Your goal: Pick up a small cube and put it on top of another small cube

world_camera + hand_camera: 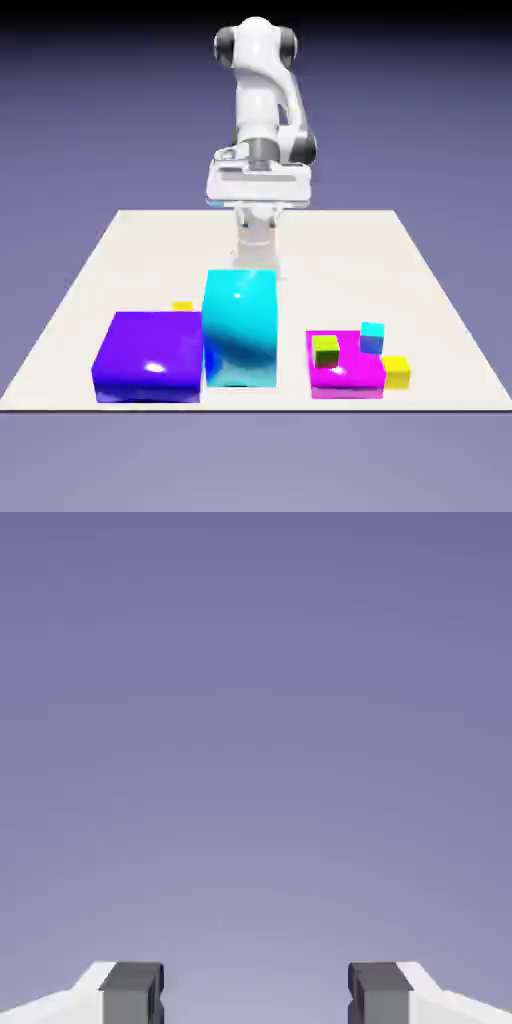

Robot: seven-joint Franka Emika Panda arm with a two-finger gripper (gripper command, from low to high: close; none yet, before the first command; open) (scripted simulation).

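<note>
Over the table's (330,260) far half, gripper (256,992): jaws parted, nothing between the fingertips; we're holding no cube
Orange-yellow cube (182,306): on the table, on the robot's side of the big purple block (150,355), mostly hidden behind it in the exterior view; we see just a sliver, near the tall cyan block (240,325)
Other small cubes: olive-green one (326,352) over the magenta block (345,380), light-blue one (371,338) by its far edge, lemon-yellow one (396,372) beside it on the exterior view's right; we can't tell whether the light-blue one rests on the block
Stack: we see no small cube on another
Hand view: only backdrop past the fingertips, so we have no cube lined up there
Progress: start of the job by our read, none of the pick done
Left: reach, grasp, lift, carry, place, let go
Destination cube: we can't tell which
Watch: purple block could crowd our fingers on the way down
</note>
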